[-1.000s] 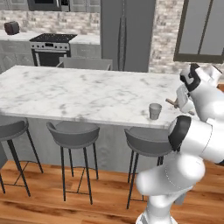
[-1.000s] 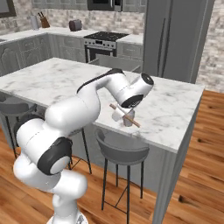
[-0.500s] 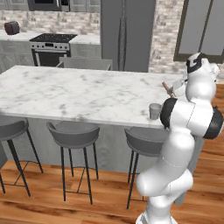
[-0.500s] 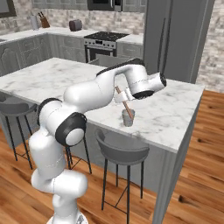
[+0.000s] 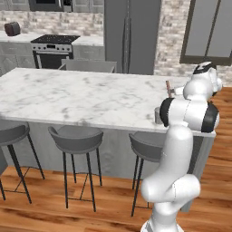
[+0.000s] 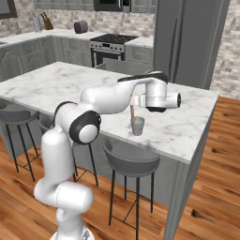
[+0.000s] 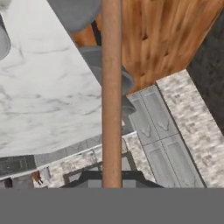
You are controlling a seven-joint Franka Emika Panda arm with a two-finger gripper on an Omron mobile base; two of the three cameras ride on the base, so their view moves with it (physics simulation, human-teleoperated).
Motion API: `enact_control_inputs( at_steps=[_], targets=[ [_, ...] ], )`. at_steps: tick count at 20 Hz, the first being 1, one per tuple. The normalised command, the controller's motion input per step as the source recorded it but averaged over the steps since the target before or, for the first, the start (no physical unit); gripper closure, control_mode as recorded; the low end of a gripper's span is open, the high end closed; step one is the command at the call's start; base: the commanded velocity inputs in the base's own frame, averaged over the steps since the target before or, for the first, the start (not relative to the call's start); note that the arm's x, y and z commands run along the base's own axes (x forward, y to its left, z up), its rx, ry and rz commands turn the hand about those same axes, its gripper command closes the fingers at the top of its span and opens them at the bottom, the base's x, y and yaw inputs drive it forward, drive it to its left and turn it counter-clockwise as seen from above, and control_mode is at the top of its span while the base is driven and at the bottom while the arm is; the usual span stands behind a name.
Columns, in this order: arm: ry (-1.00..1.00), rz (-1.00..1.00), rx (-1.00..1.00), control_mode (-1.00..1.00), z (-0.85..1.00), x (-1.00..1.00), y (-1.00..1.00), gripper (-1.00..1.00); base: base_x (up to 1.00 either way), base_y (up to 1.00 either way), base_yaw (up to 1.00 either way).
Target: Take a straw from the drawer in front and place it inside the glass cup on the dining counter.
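On the white marble counter (image 6: 56, 82), veined in grey, three grey stools (image 6: 129, 161) stand along its near side. Toward the right end a small greyish see-through cup (image 6: 137, 126) stands on the slab. A thin reddish-brown straw (image 6: 132, 111) hangs upright with its lower end at the cup's left rim; whether it is inside, I cannot tell. The hand (image 6: 134, 101) is clenched on the straw's top. In the hand view the straw (image 7: 111, 92) runs as a straight brown stick, with the cup (image 7: 3, 41) at the left edge.
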Motion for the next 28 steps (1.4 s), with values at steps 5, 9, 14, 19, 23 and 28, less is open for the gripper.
enact_control_inputs(
  at_steps=[5, 9, 14, 19, 23, 28],
  targets=[
    [0.0, -0.11, 0.16, -1.0, -0.13, 0.25, 0.06, 1.0, 0.0, 0.0, 0.0],
    [-0.07, -0.07, 0.07, -1.0, 0.0, 0.05, 0.0, 1.0, 0.0, 0.0, 0.0],
    [-0.04, -0.02, 0.03, -1.0, -0.09, 0.3, 0.02, 1.0, 0.0, 0.0, 0.0],
    [-0.03, 0.0, 0.0, -1.0, -0.2, 0.39, 0.01, 1.0, 0.0, 0.0, 0.0],
    [-0.05, 0.0, 0.0, -1.0, -0.16, 0.25, 0.0, 1.0, 0.0, 0.0, 0.0],
    [-0.07, 0.0, 0.0, -1.0, -0.2, 0.13, -0.01, 1.0, 0.0, 0.0, 0.0]
  ],
)
